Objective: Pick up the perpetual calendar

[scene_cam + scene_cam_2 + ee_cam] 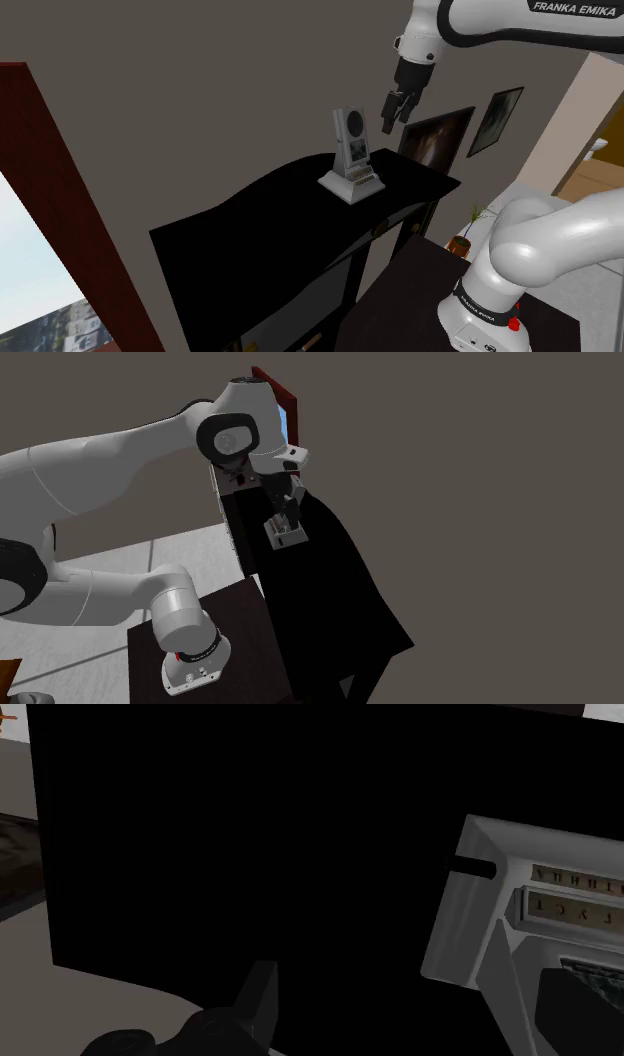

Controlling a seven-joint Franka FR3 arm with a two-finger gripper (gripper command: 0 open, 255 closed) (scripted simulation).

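perpetual calendar (352, 160) stands upright on its wide pale base near the back edge of the black cabinet (250, 235) top, toward the corner by the two framed pictures (437, 138).

shoulder view first. the gripper (393, 120) hangs above it and a bit toward the pictures, clear of it, fingers spread with nothing between them. we'd guess that's a pre-grasp hover, spread so it can drop around the slim upright part. there's a plain grey-brown wall (200, 70) behind, a dark red frame (60, 200) at the shoulder view's left, and a small plant (470, 228) past the cabinet's end.

second exterior view: the white arm (110, 462) bends over from the dark stand (240, 617), and the hand sits just over the calendar. pale floor (120, 557) runs beside the cabinet.

wrist view: one black finger (262, 994) shows against the cabinet top. the calendar's base, with its lettered strips, lies off to one side of the gripper, not between the fingers. we reckon it needs a sideways shift before closing.
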